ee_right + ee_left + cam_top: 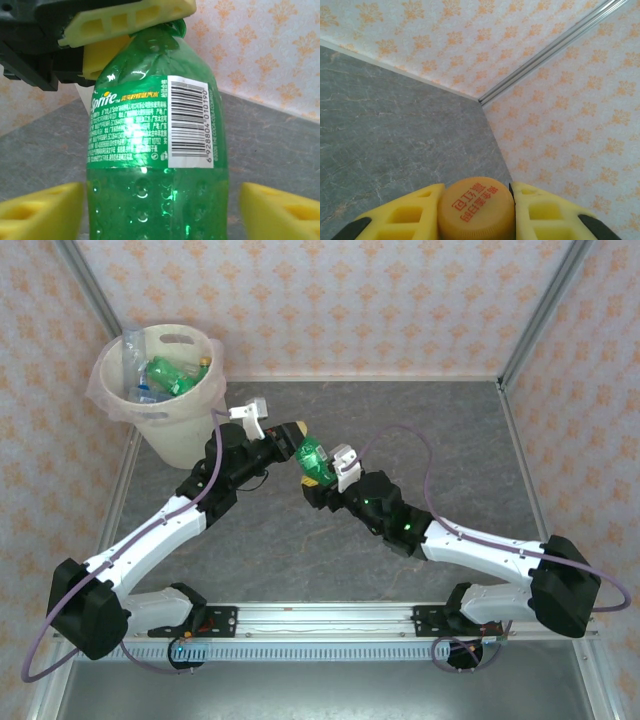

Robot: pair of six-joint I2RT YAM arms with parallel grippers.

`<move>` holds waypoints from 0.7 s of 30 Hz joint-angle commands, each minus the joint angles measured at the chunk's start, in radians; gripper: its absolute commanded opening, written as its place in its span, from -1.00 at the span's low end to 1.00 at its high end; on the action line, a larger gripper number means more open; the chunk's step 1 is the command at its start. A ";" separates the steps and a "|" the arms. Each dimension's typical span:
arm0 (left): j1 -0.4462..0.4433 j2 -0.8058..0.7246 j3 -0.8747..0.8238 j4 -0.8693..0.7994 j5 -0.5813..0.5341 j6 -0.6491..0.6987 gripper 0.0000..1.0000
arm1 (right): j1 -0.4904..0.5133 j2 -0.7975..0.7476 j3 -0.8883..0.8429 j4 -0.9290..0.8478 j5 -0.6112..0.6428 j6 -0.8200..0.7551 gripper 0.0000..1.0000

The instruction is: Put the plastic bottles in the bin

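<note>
A green plastic bottle [312,457] with a Sprite label hangs above the table's middle between my two grippers. My left gripper [291,436] is shut on its orange cap [476,210], with a yellow finger [405,216] pressed against each side. In the right wrist view the bottle [155,150] stands between the open fingers of my right gripper [160,212]. The right finger [282,210] is clearly off the bottle and the left finger [42,210] is at its edge. The left gripper's yellow fingers [125,20] clamp the bottle's top. The cream bin [176,436] at the back left holds green and clear bottles [168,375].
Grey marbled tabletop [420,430] spreads around the arms. Patterned walls with a metal corner post [538,310] close the back and sides. The bin's translucent liner hangs over its rim [100,390]. A rail runs along the near edge [320,615].
</note>
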 commanded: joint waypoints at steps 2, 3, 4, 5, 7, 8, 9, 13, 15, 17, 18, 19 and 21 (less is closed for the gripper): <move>0.008 -0.044 0.007 0.023 -0.071 0.034 -0.46 | 0.009 -0.009 -0.002 0.041 0.046 0.008 0.99; 0.009 -0.053 0.009 0.013 -0.093 0.043 -0.47 | 0.008 -0.014 -0.002 0.044 0.057 0.013 0.99; 0.009 -0.063 0.011 0.003 -0.114 0.053 -0.47 | 0.008 -0.019 -0.003 0.044 0.066 0.017 0.99; 0.009 -0.074 0.016 -0.010 -0.137 0.062 -0.47 | 0.008 -0.023 -0.005 0.047 0.075 0.021 0.99; 0.009 -0.093 0.025 -0.034 -0.182 0.084 -0.47 | 0.009 -0.032 -0.004 0.050 0.094 0.030 0.99; 0.009 -0.102 0.033 -0.051 -0.205 0.100 -0.47 | 0.009 -0.036 -0.006 0.051 0.100 0.034 0.99; 0.009 -0.110 0.042 -0.072 -0.232 0.116 -0.47 | 0.008 -0.037 -0.007 0.052 0.103 0.038 0.99; 0.009 -0.139 0.093 -0.158 -0.359 0.202 -0.47 | 0.008 -0.065 -0.010 0.053 0.123 0.050 0.99; 0.009 -0.147 0.129 -0.209 -0.452 0.257 -0.47 | 0.009 -0.082 -0.015 0.060 0.133 0.050 0.99; 0.009 -0.145 0.167 -0.248 -0.549 0.324 -0.47 | 0.008 -0.095 -0.021 0.067 0.138 0.047 0.99; 0.009 -0.140 0.197 -0.274 -0.602 0.362 -0.47 | 0.009 -0.100 -0.020 0.065 0.140 0.046 0.99; 0.010 -0.133 0.224 -0.296 -0.647 0.390 -0.47 | 0.008 -0.104 -0.018 0.063 0.141 0.047 0.99; 0.013 -0.119 0.291 -0.338 -0.740 0.455 -0.47 | 0.008 -0.115 -0.018 0.063 0.146 0.050 0.99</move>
